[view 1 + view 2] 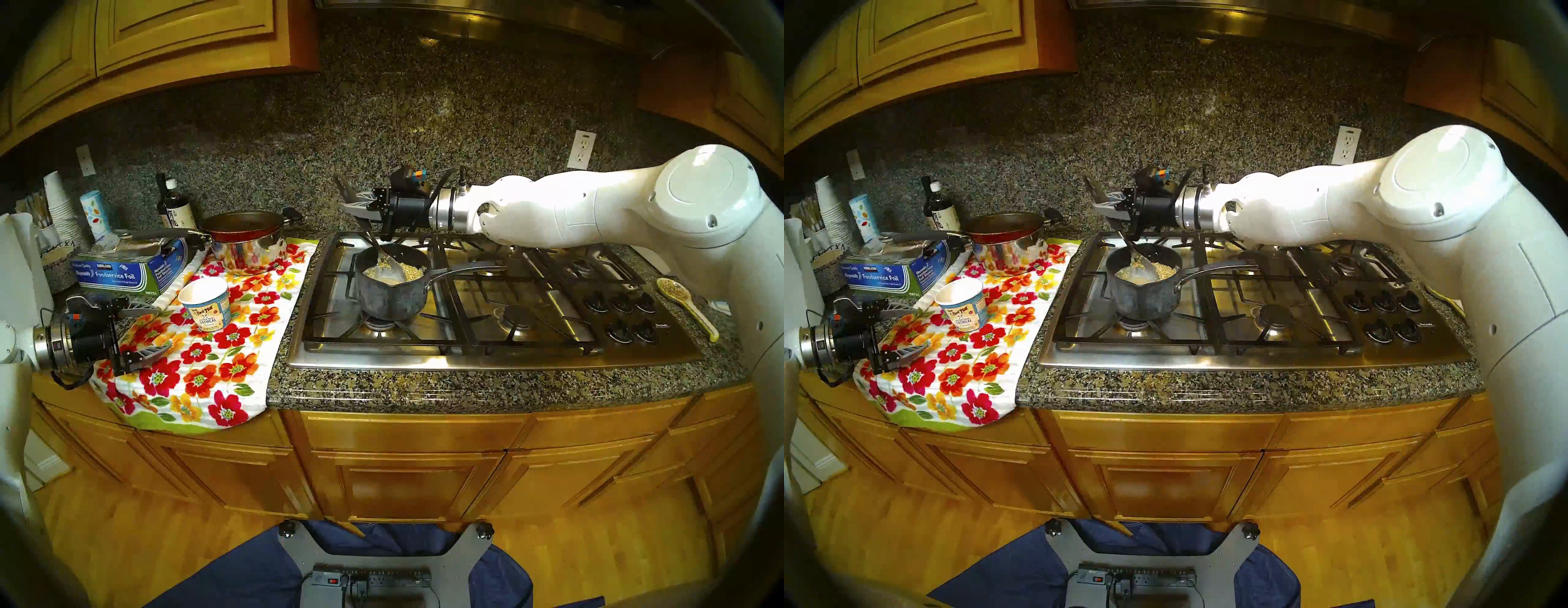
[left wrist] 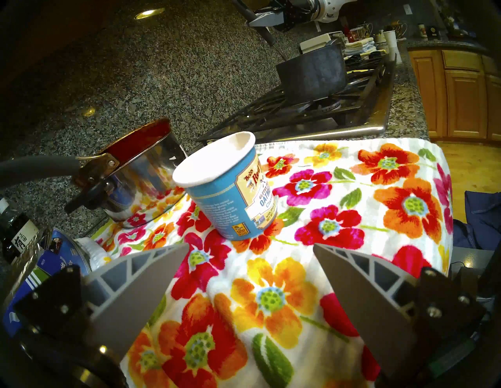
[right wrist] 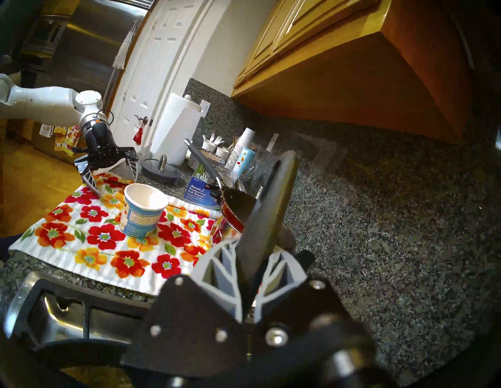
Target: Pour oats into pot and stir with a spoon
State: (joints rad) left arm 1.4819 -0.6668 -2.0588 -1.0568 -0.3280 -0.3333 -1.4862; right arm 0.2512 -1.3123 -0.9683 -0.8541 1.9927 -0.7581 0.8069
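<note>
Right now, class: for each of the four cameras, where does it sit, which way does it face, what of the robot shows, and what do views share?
Head left: above, facing down at stove, pot; both arms.
Head right: the same, shifted slightly.
Left wrist: low over the towel, facing the oatmeal cup; open left claw.
Right wrist: level over the stove, facing left; right claw shut on spoon.
Shared: all four show the cup.

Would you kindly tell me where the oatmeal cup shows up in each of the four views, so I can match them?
Head stereo left: oatmeal cup left of centre, upright on the floral towel.
Head stereo right: cup further left, same towel.
Left wrist: cup at centre, leaning in the picture, beyond the open left claw.
Right wrist: cup left of centre, mouth open.
Shared landmark: the floral towel under it.
</note>
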